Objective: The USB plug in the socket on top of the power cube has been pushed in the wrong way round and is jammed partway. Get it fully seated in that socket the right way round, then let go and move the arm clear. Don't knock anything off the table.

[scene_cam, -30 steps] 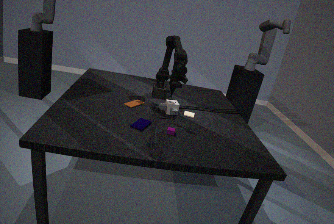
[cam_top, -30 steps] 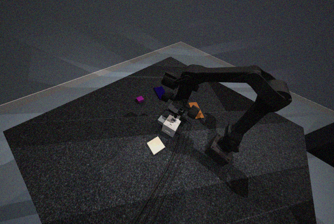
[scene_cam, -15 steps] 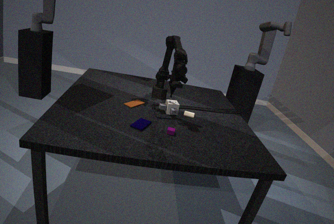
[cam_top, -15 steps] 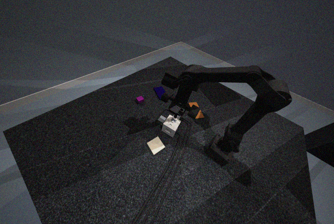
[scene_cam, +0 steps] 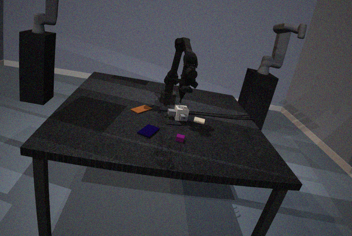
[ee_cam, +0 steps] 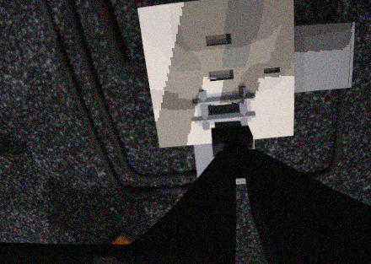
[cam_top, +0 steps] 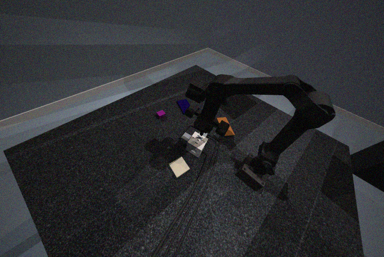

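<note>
The white power cube stands on the dark table. Its top shows several slots. In the wrist view, a grey raised frame surrounds one dark socket slot, which looks empty. My gripper points down over the cube, shut on the small black plug. The plug appears just beside the framed slot in the wrist view. The exterior view shows a small gap between the dark tip and the cube top. The plug's metal end and its way round are hidden.
Grey blocks stick out of the cube's sides. Dark cables run beside it. A cream block, orange slab, blue slab and magenta block lie around it.
</note>
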Motion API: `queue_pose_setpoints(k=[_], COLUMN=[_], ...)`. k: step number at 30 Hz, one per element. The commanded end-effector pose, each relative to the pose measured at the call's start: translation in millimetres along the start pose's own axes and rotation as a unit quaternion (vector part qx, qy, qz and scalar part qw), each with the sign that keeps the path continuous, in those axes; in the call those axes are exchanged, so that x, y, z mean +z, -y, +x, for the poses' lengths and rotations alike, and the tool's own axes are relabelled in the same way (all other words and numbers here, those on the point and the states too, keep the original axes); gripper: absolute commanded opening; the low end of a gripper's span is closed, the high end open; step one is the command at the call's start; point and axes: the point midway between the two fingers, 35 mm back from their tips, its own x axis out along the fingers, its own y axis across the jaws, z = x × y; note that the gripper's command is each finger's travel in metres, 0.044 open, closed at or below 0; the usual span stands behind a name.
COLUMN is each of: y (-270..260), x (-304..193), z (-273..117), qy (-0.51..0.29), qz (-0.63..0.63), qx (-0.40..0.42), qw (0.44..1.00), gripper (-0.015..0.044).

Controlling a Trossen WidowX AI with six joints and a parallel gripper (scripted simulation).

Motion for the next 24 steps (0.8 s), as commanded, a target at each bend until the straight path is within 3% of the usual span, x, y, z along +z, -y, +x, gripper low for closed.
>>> queue_pose_setpoints(k=[1, 24], y=[-0.2, -0.1], x=[0.1, 0.6], z=[1.2, 4.0], qy=[0.0, 0.0], qz=[-0.002, -0.005], qx=[0.001, 0.001], qw=[1.0, 1.0], gripper=[0.0, 0.0])
